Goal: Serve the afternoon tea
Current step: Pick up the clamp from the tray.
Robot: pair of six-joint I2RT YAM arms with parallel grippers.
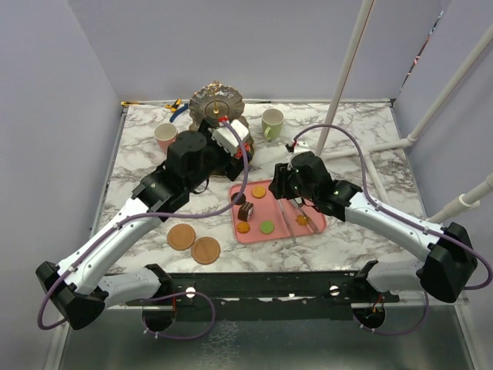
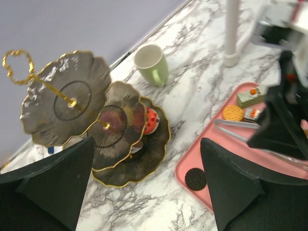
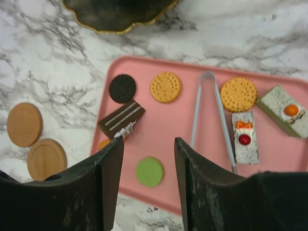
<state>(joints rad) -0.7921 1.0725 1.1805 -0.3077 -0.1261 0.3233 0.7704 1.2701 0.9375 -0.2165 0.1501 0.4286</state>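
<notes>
R gripper over pink tray, jaws apart, empty. Two coasters just off tray's near-left corner. On tray: green disc cookie, choc slice, cake bar. Prob light, stiff, slick. Flat cookies: pinch across rim. Choc slice taller: grab long sides. L gripper beyond tray's far-left corner, fingers wide apart, nothing between. Tiered stand there too, red-topped pastry on bottom tier. Green mug, pink mug farther beyond tray.
</notes>
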